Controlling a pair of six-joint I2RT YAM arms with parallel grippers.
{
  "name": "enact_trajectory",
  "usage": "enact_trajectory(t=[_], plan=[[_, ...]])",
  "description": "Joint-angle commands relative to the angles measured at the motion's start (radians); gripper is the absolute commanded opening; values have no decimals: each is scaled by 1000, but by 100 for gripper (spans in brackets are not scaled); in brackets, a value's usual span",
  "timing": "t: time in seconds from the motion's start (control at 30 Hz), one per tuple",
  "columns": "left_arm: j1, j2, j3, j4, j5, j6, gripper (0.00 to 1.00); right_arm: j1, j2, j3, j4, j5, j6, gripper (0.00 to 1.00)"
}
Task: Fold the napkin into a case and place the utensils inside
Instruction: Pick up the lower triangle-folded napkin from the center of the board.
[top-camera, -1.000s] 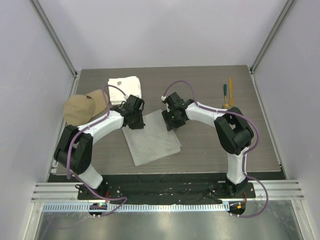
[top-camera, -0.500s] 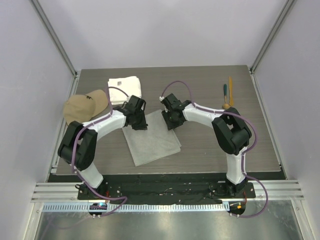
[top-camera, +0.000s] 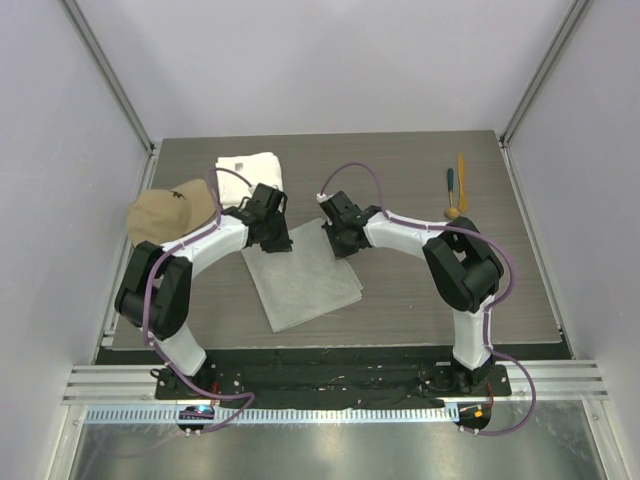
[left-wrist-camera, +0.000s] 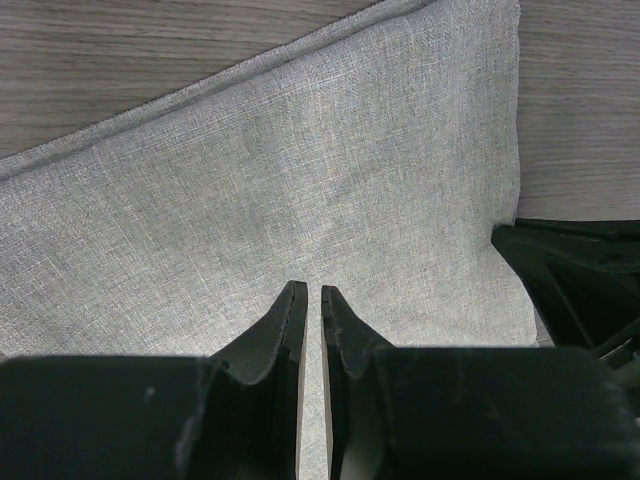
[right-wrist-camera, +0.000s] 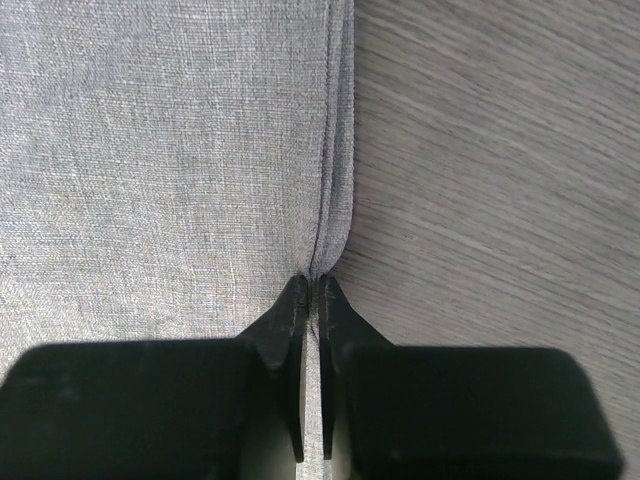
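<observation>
Napkin: grey napkin (top-camera: 303, 280) lies folded and flat at mid table (top-camera: 420, 290), skewed to the table edges.
Left hand: left hand (left-wrist-camera: 311, 292) is over the napkin's far middle part; fingers all but together, with a sliver of cloth showing through the slit, nothing held.
Right hand: right hand (right-wrist-camera: 311, 282) is partway along the right edge; fingers clamped on the layered folded edge.
Utensils: utensils (top-camera: 455, 190) lie at far right, well apart from the napkin.
Other items: white towel (top-camera: 250, 170) and tan cap (top-camera: 170, 212) are at far left.
</observation>
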Motion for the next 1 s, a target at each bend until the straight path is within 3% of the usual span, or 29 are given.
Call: enact_trajectory(t=[0.0, 0.23, 0.53, 0.97], plan=[[5, -20, 16, 21, 37, 9, 15, -2, 69, -78, -34, 68, 15, 3], [2, 113, 63, 130, 209, -71, 9, -59, -103, -158, -2, 53, 3, 1], [-24, 265, 178, 216, 227, -181, 6, -82, -209, -180, 5, 21, -14, 1], [-38, 299, 188, 247, 218, -192, 6, -85, -228, -121, -51, 30, -14, 1]])
